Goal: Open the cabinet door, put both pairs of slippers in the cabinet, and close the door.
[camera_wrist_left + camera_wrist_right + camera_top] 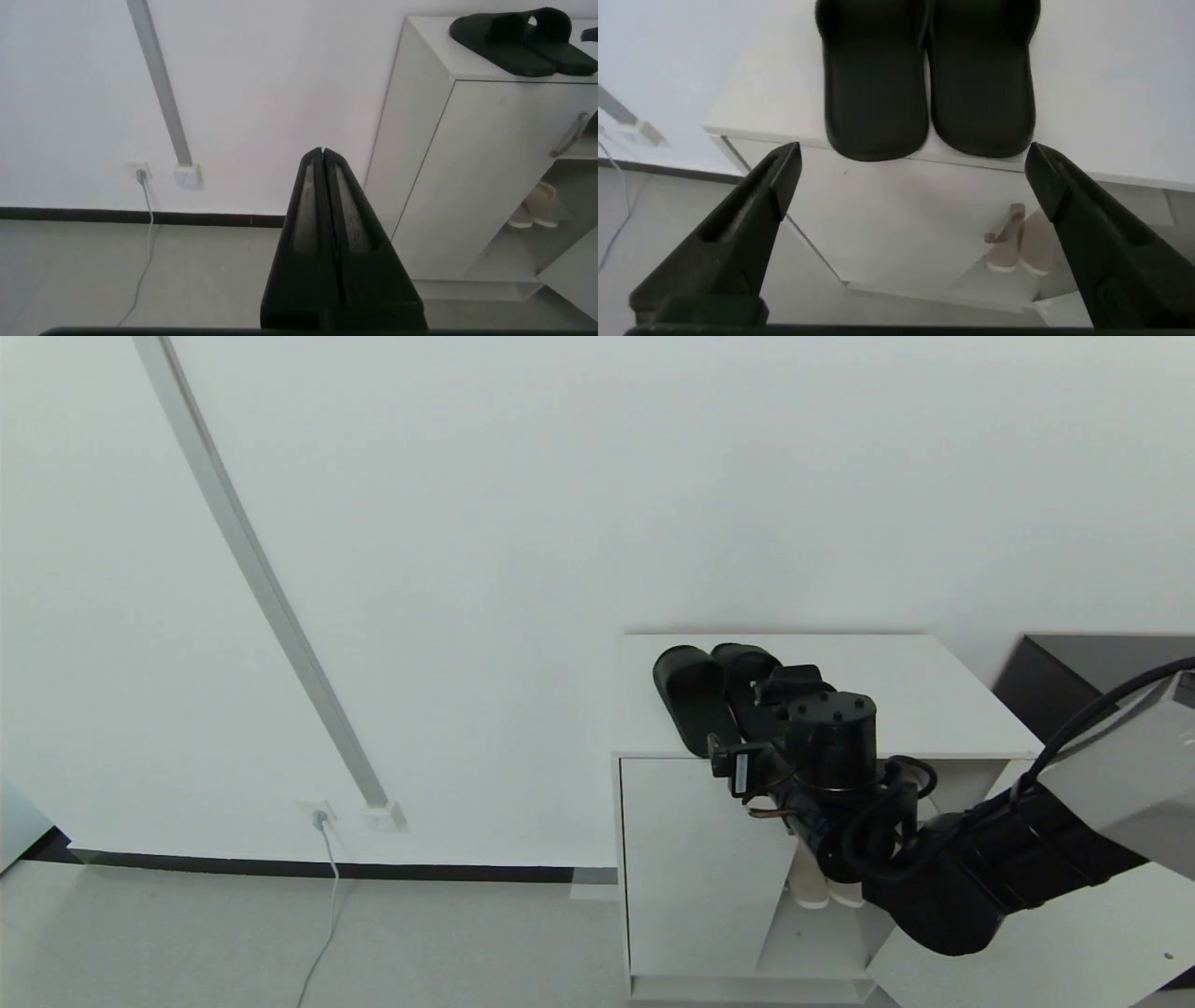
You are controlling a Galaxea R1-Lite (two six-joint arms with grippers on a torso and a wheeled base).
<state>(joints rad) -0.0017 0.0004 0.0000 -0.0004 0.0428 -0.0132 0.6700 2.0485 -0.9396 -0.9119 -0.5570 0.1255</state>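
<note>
Cabinet top [896, 700]: bare room right of black slippers [695, 695], heels at front edge. Right end effector [913, 159] just in front, fingers spread wide – nothing between them and pair.

Left door [700, 859] shut, blocks that half. Right door [1027, 943] stands open; shelf reachable from front, pale slippers [826, 887] take part of it, free room beside them.

Dark furniture [1074, 672] near cabinet's right side.

Left end effector [322, 159], fingers pressed together, over open floor [187, 933] left of cabinet – cable [327, 896] trails there from wall.

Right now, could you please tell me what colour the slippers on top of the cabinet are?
The slippers are black; clearest in the right wrist view.
</note>
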